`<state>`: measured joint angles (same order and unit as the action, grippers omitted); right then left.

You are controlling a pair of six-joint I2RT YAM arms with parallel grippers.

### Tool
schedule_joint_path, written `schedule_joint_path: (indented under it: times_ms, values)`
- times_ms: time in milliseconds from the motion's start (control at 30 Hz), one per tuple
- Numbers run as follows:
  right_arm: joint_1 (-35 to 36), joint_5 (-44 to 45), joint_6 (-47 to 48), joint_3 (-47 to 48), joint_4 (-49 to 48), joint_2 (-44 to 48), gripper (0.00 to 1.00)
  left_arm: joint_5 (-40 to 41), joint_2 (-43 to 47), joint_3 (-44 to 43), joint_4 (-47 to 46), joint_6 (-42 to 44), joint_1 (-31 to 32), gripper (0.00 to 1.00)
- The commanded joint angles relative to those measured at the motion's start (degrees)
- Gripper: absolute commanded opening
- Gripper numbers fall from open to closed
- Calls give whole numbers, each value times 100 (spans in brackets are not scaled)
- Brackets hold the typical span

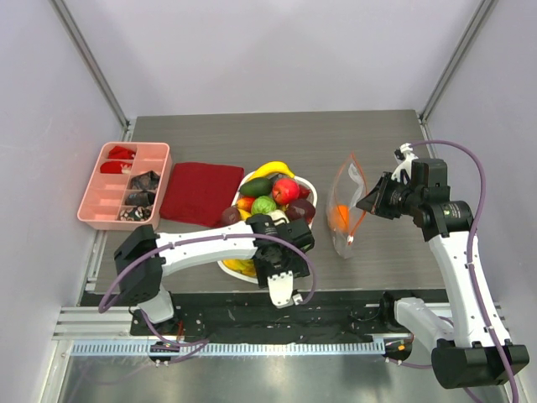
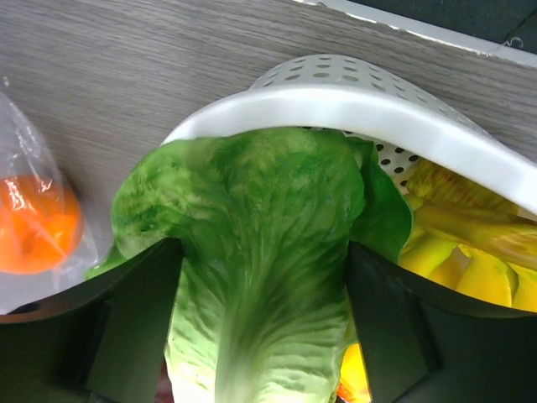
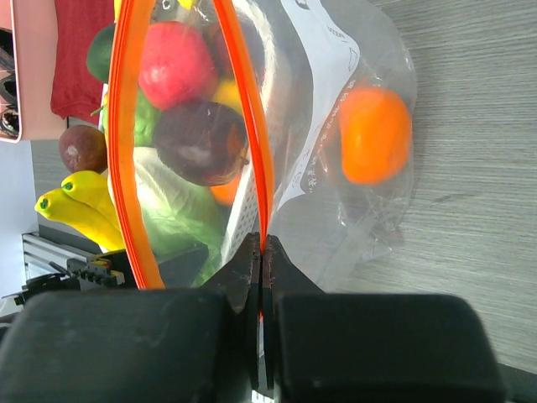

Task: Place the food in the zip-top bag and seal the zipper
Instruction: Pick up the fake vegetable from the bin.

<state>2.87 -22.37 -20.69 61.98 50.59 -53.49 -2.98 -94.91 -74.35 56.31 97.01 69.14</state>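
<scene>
While right jaws pinch zipper [image 3: 250, 126] | left jaws spread astride cabbage [image 2: 252, 235] | bag [image 3: 373, 227] label [image 3: 315, 109] print unreadable

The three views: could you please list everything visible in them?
grey wood-grain table: one, under everything.
white perforated plastic basket: one, white, table centre.
assorted toy fruits and vegetables: several, mixed colours, in the basket.
pale-green leafy toy lettuce: one, green, in the basket.
clear crinkly zip-top bag: one, clear, right of the basket.
round orange toy fruit: one, orange, inside the bag.
red-orange zipper strip: one, red-orange, along the bag's open mouth.
dark red folded cloth: one, left of the basket.
pink compartment tray: one, pink, far left.
left claw: black, astride the lettuce, grip unclear.
right claw: black, shut on the zipper strip.
</scene>
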Motion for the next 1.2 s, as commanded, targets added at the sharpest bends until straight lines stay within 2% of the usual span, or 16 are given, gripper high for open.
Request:
schedule_joint_path:
  times_ms: [0, 33, 67, 167, 267, 367, 533, 933, 1167]
  values:
    - [-32, -31, 100, 25, -128, 94, 1, 96, -62, -53, 37, 187, 29, 76]
    - [-33, -31, 100, 34, -137, 102, 1, 79, -45, -80, 159, 186, 29, 72]
    - [-41, -31, 100, 34, -137, 94, 1, 70, -45, -124, 213, 169, 55, 62]
    - [-33, -13, 109, 25, -137, 94, 1, 26, 95, -203, 362, 186, 108, 44]
    - [-41, -22, 109, 43, -119, 94, 1, 26, 236, -308, 617, 213, 187, 29]
    - [-41, -22, 100, 34, -119, 102, 1, -35, 333, -528, 959, 195, 222, 16]
    - [-41, -48, 109, 34, -128, 120, 1, -97, 561, -756, 1338, 274, 222, 1]
    - [-41, -223, -32, 95, -277, 102, 1, -773, 843, -1925, 2366, -103, 231, 0]
    - [-41, -724, -382, 69, -576, 102, 1, -1564, 519, -3199, 2780, -1420, 38, 0]
